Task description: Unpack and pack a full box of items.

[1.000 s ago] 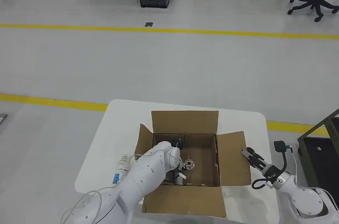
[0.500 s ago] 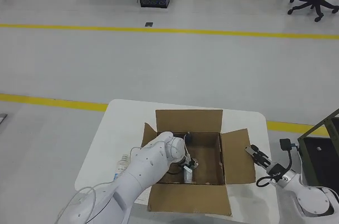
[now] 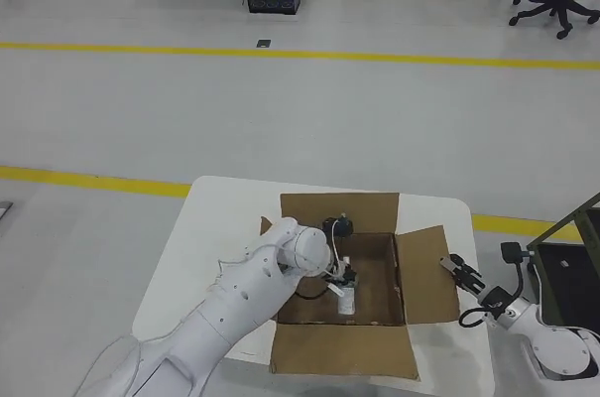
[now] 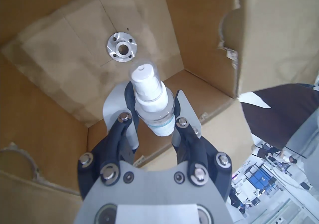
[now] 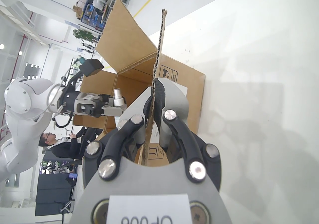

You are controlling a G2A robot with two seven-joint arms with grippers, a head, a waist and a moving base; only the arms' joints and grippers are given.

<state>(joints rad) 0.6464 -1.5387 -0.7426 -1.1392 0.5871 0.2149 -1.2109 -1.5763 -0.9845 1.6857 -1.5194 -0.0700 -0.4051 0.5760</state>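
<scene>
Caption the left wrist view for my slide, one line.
Left gripper holds a clear spray bottle over the open cardboard box, a metal flange on its floor.

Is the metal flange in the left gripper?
No, the metal flange lies on the box floor; the left gripper holds a spray bottle.

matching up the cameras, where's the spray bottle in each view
Top view: spray bottle in the left gripper, over the open cardboard box.
Left wrist view: bottle at centre, clamped in that gripper, cap up.
Right wrist view: bottle far off, in the other arm's gripper.
Shared landmark: the cardboard box.
</scene>
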